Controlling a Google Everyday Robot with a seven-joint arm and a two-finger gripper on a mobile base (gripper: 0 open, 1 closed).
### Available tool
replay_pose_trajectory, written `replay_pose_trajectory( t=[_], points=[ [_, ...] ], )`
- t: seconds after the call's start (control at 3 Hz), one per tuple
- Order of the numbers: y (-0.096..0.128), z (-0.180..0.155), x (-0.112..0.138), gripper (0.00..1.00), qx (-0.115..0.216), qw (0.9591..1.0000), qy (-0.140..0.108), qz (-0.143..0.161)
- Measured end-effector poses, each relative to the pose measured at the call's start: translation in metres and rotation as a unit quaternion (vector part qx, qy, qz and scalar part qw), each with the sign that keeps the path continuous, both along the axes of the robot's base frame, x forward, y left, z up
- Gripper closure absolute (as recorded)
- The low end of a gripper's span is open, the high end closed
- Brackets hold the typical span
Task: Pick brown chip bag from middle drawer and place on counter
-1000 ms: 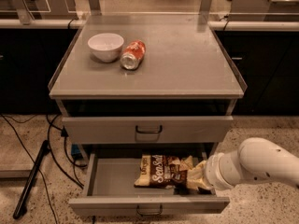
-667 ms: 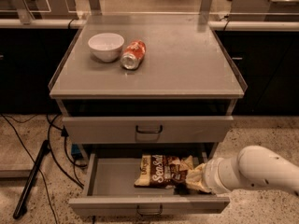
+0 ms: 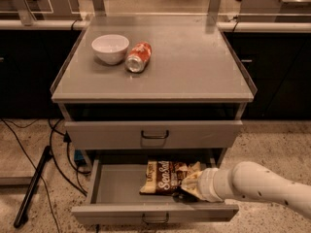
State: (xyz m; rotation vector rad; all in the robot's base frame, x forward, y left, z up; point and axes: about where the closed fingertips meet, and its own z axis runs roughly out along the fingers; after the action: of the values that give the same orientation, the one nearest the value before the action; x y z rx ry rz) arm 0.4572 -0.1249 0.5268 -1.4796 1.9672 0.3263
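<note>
The brown chip bag (image 3: pixel 163 177) lies flat in the open middle drawer (image 3: pixel 116 191), its white script lettering facing up. My white arm reaches in from the lower right. My gripper (image 3: pixel 188 187) is down in the drawer at the bag's right end, with its cream-yellow fingers over the bag. The fingers show in front of the wrist. The counter (image 3: pixel 194 62) is the grey top of the cabinet above.
A white bowl (image 3: pixel 110 48) and an orange-red soda can (image 3: pixel 138 57) lying on its side sit at the counter's back left. A closed drawer front (image 3: pixel 153 134) is above the open one. Cables and a dark pole (image 3: pixel 34 183) lie on the floor at left.
My arm has slid a little to the left, further over the right end of the bag. The bag, bowl and can have not moved.
</note>
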Motion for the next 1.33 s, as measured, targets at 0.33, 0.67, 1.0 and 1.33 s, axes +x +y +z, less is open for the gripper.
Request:
replay_pose_trajectory(
  t=[0.33, 0.67, 1.0, 1.33],
  points=[
    [0.014, -0.020, 0.014, 1.00, 0.005, 0.9998, -0.015, 0.015],
    [0.021, -0.039, 0.033, 0.96, -0.004, 0.9993, -0.027, 0.025],
    [0.021, -0.058, 0.049, 0.78, -0.016, 0.9990, -0.028, 0.030],
    [0.020, -0.073, 0.059, 0.49, -0.025, 0.9988, -0.027, 0.032]
  ],
)
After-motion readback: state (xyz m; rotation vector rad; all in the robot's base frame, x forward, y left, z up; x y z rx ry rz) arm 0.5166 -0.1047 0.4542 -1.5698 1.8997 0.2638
